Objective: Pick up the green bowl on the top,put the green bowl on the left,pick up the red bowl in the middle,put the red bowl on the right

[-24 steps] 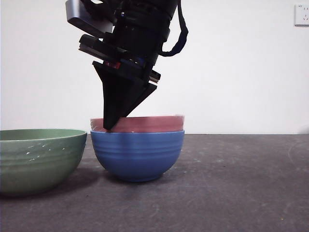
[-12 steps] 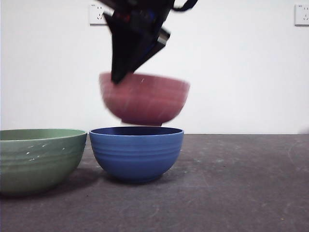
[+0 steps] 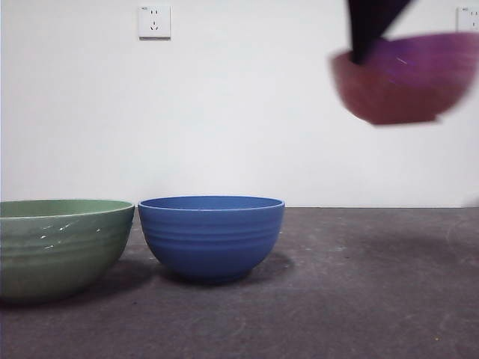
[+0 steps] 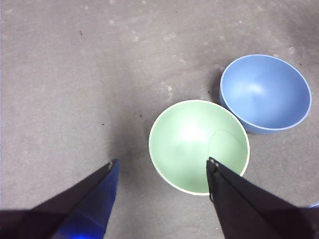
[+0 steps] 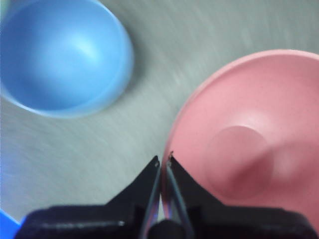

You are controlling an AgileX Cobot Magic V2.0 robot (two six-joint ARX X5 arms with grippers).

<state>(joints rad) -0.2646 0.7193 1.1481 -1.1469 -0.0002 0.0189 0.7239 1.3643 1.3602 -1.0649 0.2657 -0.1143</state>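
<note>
I count three bowls, one of each colour. One green bowl (image 3: pixel 60 247) is at the lower left of the front frame, one blue bowl (image 3: pixel 212 235) is at the lower centre, and one red bowl (image 3: pixel 408 78) is at the upper right. On the wall I count two sockets: one socket (image 3: pixel 154 22) at the upper left, a second socket (image 3: pixel 468 18) at the upper right edge.

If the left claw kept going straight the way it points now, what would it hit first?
Most likely the green bowl. The left claw is open and aims between its tips at the green bowl; its one fingertip overlaps the bowl's rim, so contact there is possible.
</note>
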